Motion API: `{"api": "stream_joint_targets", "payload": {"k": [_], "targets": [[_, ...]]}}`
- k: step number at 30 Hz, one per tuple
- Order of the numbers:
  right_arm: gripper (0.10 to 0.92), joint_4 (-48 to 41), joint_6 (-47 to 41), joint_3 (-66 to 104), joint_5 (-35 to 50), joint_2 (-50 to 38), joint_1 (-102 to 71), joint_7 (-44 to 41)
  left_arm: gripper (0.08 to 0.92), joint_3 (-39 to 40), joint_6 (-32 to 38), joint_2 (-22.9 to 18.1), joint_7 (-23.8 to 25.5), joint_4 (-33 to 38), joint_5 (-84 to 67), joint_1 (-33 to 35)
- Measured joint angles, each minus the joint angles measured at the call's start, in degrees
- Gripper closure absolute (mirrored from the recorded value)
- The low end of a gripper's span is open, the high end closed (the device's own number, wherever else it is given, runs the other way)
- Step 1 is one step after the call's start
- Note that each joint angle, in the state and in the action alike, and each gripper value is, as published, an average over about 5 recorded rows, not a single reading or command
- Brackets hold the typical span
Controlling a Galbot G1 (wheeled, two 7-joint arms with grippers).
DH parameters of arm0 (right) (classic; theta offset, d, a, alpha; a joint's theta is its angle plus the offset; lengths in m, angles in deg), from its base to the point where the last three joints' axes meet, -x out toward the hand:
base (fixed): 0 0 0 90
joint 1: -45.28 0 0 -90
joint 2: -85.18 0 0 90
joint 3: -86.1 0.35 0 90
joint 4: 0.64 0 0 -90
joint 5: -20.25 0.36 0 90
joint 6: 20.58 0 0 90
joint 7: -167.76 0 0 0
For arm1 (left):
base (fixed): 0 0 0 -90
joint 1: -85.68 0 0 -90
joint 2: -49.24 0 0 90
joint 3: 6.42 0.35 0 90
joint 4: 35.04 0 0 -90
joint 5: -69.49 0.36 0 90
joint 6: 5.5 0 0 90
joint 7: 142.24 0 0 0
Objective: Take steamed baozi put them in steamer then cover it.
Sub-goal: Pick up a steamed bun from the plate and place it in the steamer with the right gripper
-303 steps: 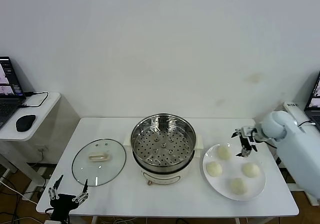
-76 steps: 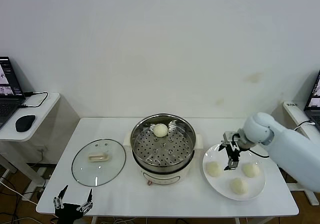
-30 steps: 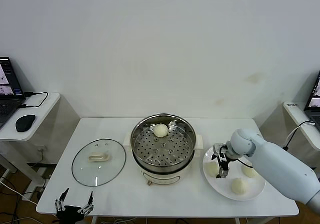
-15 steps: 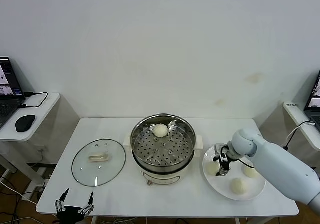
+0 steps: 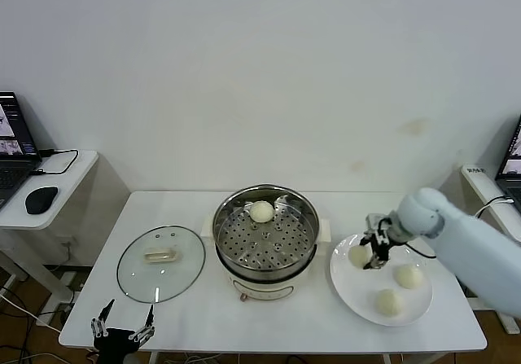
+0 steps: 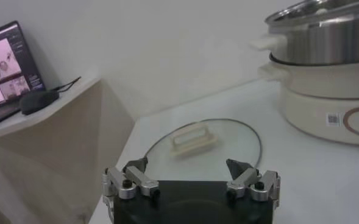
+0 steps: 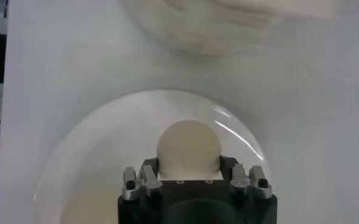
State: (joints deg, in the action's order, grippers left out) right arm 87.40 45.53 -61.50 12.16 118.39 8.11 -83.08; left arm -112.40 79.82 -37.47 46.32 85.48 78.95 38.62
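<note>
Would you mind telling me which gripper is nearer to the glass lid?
The left gripper, hanging off the table's front edge just short of the lid. The right gripper is beyond the steamer, over the plate.

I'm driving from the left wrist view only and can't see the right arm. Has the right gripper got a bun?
Observer: Yes. The right gripper is shut on a bun, held above the plate.
Operator: How many buns are left on the plate?
Observer: Two lie on it.
Operator: I see only the steamer's outside. Anything in it?
Observer: One bun sits at the back of the steamer on its tray.
Operator: And my left gripper?
Observer: The left gripper is open, low at the table's front edge, near the lid.
</note>
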Motion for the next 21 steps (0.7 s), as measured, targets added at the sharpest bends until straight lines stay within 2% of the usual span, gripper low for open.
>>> {"api": "stream_joint_targets", "payload": {"k": [9,21], "targets": [[0.414,1.3,-3.6,-12.7,11.5,0.6,19.9,-1.7,0.177,-0.2,0.0,0.4,-0.1,1.1,0.7,-0.2],[0.414,-3.4,-9.3,-26.1,23.7,15.2,35.1,-1.3,0.177,-0.7,-0.2,-0.3,0.1,1.7,0.5,-1.1]]}}
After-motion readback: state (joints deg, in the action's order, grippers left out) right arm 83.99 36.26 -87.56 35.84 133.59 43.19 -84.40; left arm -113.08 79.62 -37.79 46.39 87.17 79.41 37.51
